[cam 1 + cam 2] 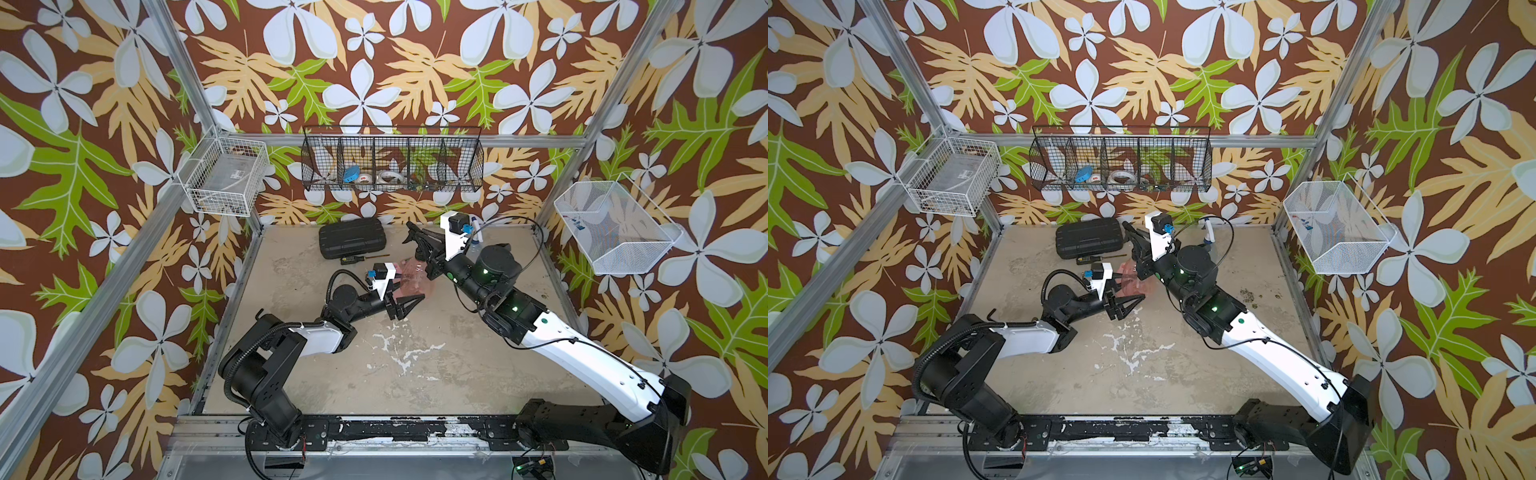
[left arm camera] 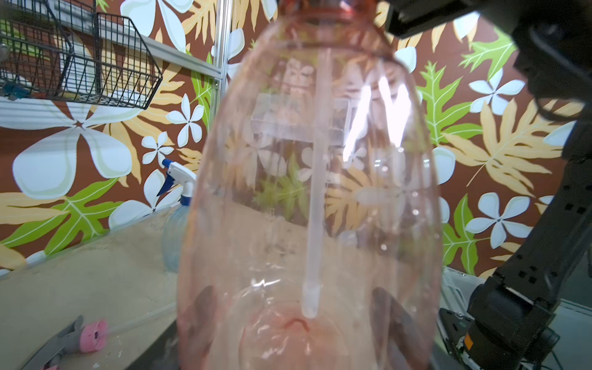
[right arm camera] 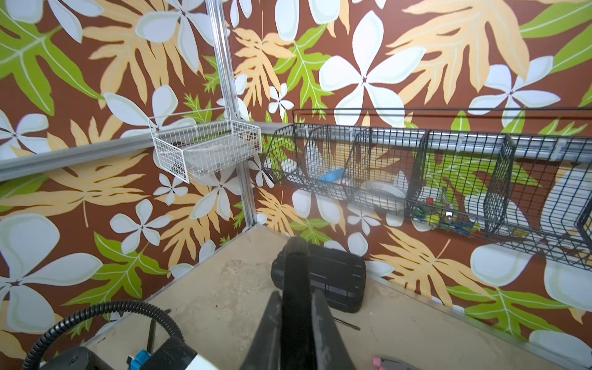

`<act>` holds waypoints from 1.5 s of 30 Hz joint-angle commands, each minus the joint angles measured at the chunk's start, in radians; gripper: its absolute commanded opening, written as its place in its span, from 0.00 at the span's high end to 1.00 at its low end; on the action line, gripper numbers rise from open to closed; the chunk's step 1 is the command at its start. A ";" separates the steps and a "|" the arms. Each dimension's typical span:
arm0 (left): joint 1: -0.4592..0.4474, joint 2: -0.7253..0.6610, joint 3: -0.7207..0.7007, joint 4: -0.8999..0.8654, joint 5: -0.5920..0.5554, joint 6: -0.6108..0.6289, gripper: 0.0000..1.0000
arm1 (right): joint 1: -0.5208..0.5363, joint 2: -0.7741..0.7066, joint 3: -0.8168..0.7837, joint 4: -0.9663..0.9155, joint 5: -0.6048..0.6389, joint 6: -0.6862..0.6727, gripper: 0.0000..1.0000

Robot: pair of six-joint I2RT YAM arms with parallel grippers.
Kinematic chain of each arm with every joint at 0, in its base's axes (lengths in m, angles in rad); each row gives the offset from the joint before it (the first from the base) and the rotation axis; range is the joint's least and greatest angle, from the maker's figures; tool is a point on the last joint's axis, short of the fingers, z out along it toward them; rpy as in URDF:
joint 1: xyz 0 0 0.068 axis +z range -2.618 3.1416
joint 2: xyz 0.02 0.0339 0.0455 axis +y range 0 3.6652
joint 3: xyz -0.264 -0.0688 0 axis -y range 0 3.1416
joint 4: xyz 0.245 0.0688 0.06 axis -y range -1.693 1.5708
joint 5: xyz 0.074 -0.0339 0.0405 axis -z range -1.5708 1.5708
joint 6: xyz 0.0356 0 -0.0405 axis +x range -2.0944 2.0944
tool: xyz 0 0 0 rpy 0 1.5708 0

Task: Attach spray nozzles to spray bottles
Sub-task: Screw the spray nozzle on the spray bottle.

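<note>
Orange-red and see-through, the spray bottle (image 2: pixel 307 192) is held upright over the tabletop (image 1: pixel 415 374), its lower body pinched between the widely parted jaws of the left tool (image 1: pixel 417 302). To its right, the right tool (image 3: pixel 296 299) is clamped tight on the black spray nozzle (image 3: pixel 293 256) above the neck, with the dip tube (image 2: pixel 315 192) already down inside. The step probably goes best with the bottle kept steady and the collar seated square, then twisted on without cross-threading.

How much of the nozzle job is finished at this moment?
Done: the white-and-blue nozzle sits on the clear bluish bottle. In hand: the left hand holds the orange-red bottle, a dip tube already inside; the right hand grips the black nozzle. Left: the grey-and-pink nozzle lies loose.
</note>
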 commanded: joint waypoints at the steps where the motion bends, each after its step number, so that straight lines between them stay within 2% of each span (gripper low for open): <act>1: 0.007 0.012 0.013 0.214 0.003 -0.128 0.32 | 0.000 -0.019 -0.028 -0.005 -0.019 0.005 1.00; 11: 0.007 0.053 0.053 0.322 0.014 -0.200 0.35 | 0.001 -0.027 -0.107 0.047 -0.031 0.041 1.00; 16: 0.007 0.051 0.052 0.328 -0.027 -0.156 0.37 | 0.001 -0.007 -0.085 0.001 -0.028 0.036 1.00; 24: 0.001 0.026 0.057 0.252 -0.221 0.011 0.38 | 0.005 0.050 0.023 -0.199 0.076 0.026 1.00; 30: -0.025 0.035 0.087 0.226 -0.385 0.086 0.40 | 0.019 0.091 0.084 -0.292 0.173 0.096 1.00; 37: -0.072 0.029 0.098 0.146 -0.560 0.212 0.40 | 0.071 0.150 0.185 -0.432 0.367 0.157 1.00; 42: -0.081 0.026 0.076 0.158 -0.561 0.213 0.38 | 0.075 0.169 0.243 -0.483 0.348 0.145 1.00; 43: -0.081 0.026 0.070 0.164 -0.548 0.213 0.38 | 0.076 0.160 0.244 -0.476 0.331 0.125 0.98; 44: -0.081 0.026 0.065 0.165 -0.540 0.213 0.38 | 0.074 0.153 0.250 -0.477 0.314 0.113 0.92; 45: -0.081 0.024 0.061 0.163 -0.532 0.213 0.38 | 0.071 0.145 0.260 -0.479 0.292 0.099 0.81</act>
